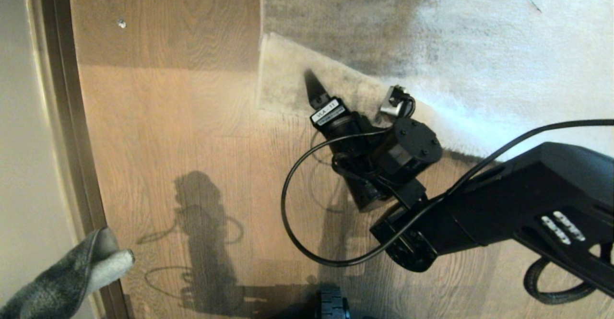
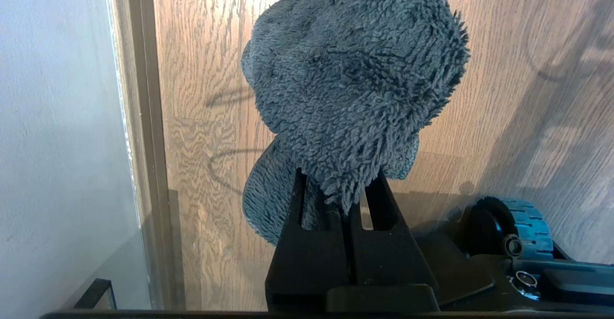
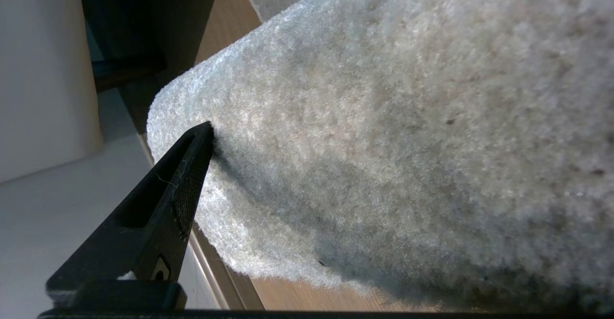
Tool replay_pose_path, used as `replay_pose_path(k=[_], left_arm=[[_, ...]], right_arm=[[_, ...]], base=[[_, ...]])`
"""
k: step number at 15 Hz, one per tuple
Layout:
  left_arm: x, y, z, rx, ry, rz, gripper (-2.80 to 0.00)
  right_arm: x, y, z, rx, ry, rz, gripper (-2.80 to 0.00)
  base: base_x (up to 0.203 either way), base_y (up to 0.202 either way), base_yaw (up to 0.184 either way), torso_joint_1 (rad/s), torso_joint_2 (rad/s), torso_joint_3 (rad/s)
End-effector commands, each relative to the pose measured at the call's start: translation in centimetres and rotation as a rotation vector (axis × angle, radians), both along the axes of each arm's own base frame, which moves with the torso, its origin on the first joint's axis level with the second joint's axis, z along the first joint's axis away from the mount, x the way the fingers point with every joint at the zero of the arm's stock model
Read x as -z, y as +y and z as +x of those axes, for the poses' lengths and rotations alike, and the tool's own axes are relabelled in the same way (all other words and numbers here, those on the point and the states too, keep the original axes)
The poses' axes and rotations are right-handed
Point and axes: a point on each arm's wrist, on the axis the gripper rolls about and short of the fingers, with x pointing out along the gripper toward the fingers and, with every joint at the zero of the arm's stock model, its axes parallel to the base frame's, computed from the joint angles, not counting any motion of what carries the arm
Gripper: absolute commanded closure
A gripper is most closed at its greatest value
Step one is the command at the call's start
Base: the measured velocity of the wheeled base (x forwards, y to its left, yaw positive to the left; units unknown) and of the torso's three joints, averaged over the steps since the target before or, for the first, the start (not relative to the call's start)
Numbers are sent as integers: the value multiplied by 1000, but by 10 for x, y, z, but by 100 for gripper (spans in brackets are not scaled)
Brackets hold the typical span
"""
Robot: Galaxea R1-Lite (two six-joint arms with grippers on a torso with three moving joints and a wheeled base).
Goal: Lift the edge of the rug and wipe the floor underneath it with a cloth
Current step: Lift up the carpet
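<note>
Cloth (image 2: 355, 84) hangs pinched in my left gripper (image 2: 346, 204), low beside the skirting (image 2: 144, 117), above bare floor (image 1: 192, 132). Farther out, my right gripper (image 1: 314, 86) is spread wide at the folded-over rug edge (image 1: 283, 76), one finger (image 3: 187, 180) touching its pile.

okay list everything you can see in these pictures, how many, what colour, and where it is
rug edge: one, pale grey-beige with darker streaks, corner folded over showing its cream underside, far side of the floor.
floor: one, warm brown wood planks, under everything.
skirting strip: one, dark, along the wall on the robot's left.
wall: one, pale, beyond the strip.
cloth: one, dark grey and fuzzy, pinched in the left gripper.
wheel: one, blue with a black hub, at the robot's base.
left gripper: one, black, shut on the cloth, low by the wall.
right gripper: one, black, open, at the folded rug corner.
</note>
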Motion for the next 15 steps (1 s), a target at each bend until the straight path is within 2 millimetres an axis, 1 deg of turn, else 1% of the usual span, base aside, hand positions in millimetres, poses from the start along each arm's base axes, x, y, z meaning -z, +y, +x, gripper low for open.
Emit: replay_pose_path(k=[1,2,6,11,15], left_arm=[[0,0,0,-1,0,-1,0],[0,0,0,1,0,-1,0],[0,0,0,0,0,-1,0],[0,0,0,-1,0,-1,0],[0,0,0,-1,0,-1,0]], right_arm=[[-4,-4,-4,1,-23,32,-280],[-2,-5,-4,1,-17,26,-280],[-6,-8,-6,8,-19,28,-280],[-3,-8,-5,51,4,38,-280],[16,-15,-10,95,78,-14,-280]], base=[[0,0,0,0,0,0],[0,0,0,0,0,0],[0,0,0,0,0,0],[0,0,0,0,0,0],[0,0,0,0,0,0]])
